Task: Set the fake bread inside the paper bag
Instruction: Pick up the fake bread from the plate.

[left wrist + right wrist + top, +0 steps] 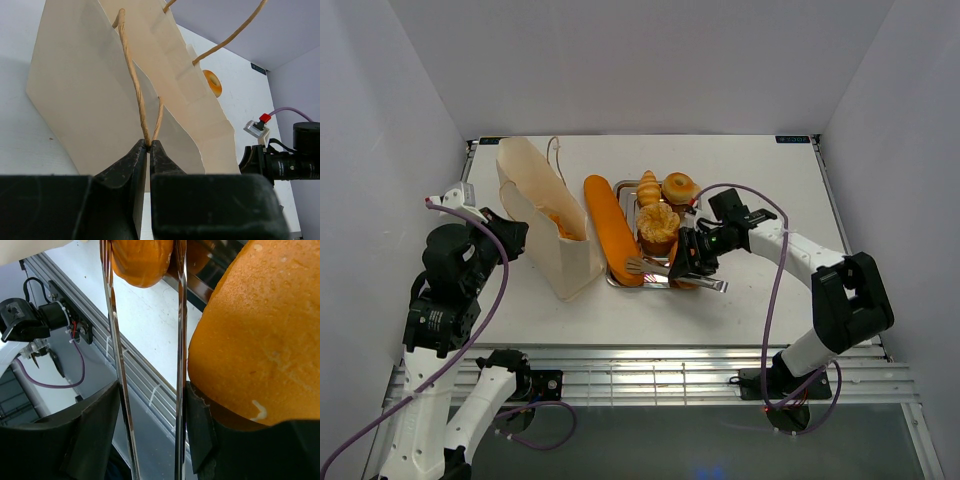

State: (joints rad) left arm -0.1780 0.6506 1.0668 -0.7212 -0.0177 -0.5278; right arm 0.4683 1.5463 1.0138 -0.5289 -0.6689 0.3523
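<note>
Only the left wrist view showed the left jaws pinching the cord handle (132, 75) of the paper bag (75, 100); up close, the right jaws clamped tongs (179, 315) beside fake bread (260, 340).

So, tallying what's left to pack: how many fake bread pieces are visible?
6: long loaf on the left of the tray; croissant, bagel, round roll on it; another loaf beside the right end effector; a piece inside the paper bag. More may hide there.
</note>
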